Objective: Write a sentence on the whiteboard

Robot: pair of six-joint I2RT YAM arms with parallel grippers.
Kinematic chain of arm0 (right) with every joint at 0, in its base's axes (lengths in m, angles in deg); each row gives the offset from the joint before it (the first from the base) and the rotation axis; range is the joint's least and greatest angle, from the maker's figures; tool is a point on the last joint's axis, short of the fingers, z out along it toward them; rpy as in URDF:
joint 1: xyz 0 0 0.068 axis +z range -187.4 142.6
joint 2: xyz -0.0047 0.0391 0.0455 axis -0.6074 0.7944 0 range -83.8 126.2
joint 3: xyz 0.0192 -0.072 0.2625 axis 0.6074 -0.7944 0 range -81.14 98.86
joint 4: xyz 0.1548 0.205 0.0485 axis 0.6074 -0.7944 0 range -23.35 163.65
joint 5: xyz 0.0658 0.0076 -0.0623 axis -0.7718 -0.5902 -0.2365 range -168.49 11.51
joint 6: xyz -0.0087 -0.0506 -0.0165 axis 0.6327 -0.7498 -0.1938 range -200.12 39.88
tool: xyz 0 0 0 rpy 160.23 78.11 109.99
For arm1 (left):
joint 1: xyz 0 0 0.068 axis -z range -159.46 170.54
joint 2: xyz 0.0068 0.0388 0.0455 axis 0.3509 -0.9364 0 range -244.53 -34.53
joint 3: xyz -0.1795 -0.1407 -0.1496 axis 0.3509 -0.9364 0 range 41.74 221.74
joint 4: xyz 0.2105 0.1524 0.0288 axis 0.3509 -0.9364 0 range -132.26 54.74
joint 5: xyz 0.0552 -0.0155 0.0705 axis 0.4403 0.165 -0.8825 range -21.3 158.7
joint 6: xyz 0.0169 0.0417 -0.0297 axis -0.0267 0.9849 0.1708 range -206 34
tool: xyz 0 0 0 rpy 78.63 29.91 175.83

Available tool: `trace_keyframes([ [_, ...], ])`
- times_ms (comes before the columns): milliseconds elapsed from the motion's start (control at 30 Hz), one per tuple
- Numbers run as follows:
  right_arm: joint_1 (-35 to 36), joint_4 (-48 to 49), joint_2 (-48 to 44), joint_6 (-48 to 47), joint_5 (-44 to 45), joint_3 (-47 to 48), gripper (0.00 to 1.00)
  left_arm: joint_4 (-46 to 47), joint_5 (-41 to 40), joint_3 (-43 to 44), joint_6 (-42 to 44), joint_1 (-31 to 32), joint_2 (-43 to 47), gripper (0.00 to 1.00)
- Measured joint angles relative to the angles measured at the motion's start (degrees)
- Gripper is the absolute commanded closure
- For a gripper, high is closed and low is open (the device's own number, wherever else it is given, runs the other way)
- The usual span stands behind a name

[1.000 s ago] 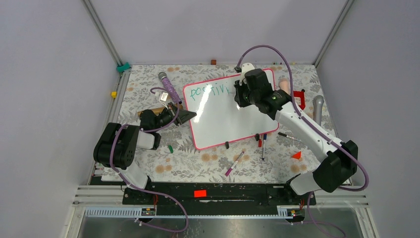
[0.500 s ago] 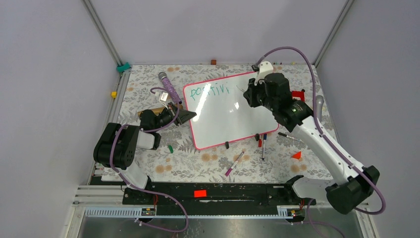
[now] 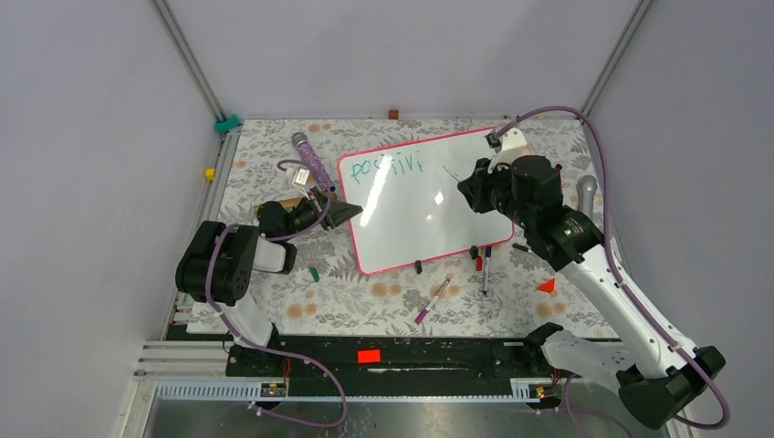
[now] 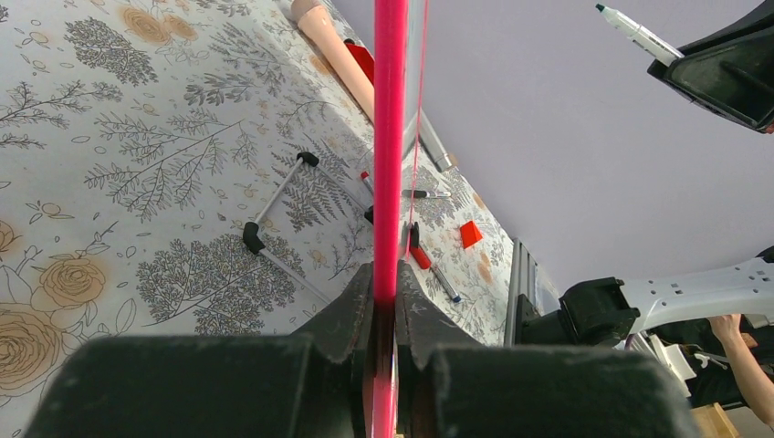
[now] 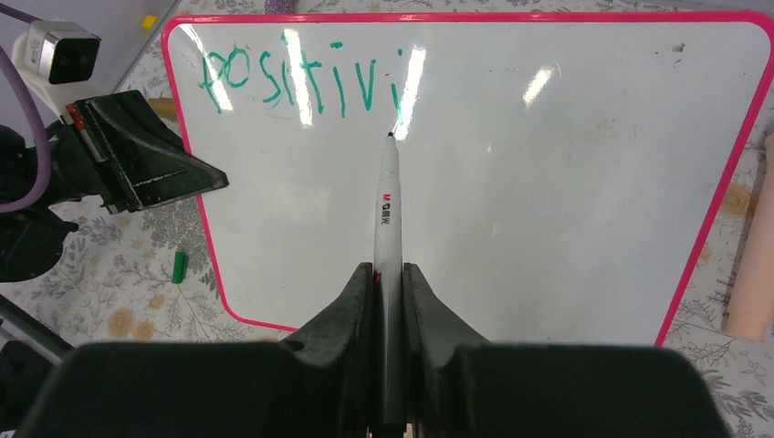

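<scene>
The whiteboard (image 3: 411, 219) is held up over the flowered table, white with a pink frame. Green letters "positivi" (image 5: 301, 78) run along its far left part. My left gripper (image 3: 351, 214) is shut on the board's left pink edge (image 4: 390, 137), seen edge-on between its jaws (image 4: 388, 274). My right gripper (image 3: 470, 187) is shut on a white marker (image 5: 387, 201). The marker's tip points at the board right of the letters. From the left wrist view the marker (image 4: 639, 35) hangs well clear of the board's surface.
Near the board's front edge lie a pink marker (image 3: 433, 299), a blue marker (image 3: 486, 269) and loose caps (image 3: 418, 266). A green cap (image 3: 314, 273) sits front left and an orange triangle (image 3: 547, 286) front right. A purple microphone (image 3: 312, 160) is left, a grey one (image 3: 585, 196) right.
My right arm has swung right and back toward the near side, carrying the marker away from the letters. The left gripper keeps its hold on the board's edge.
</scene>
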Motion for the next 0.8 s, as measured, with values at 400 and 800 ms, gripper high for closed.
trace_keyframes([
  [400,-0.02,-1.01,0.94,7.96,2.75,0.81,1.00,2.23,0.37,0.28,-1.18,-0.02,-2.10,1.00],
  [800,-0.07,-0.15,11.74,4.13,6.16,13.42,1.00,2.14,-1.07,-0.13,-0.07,1.01,-1.73,1.00],
])
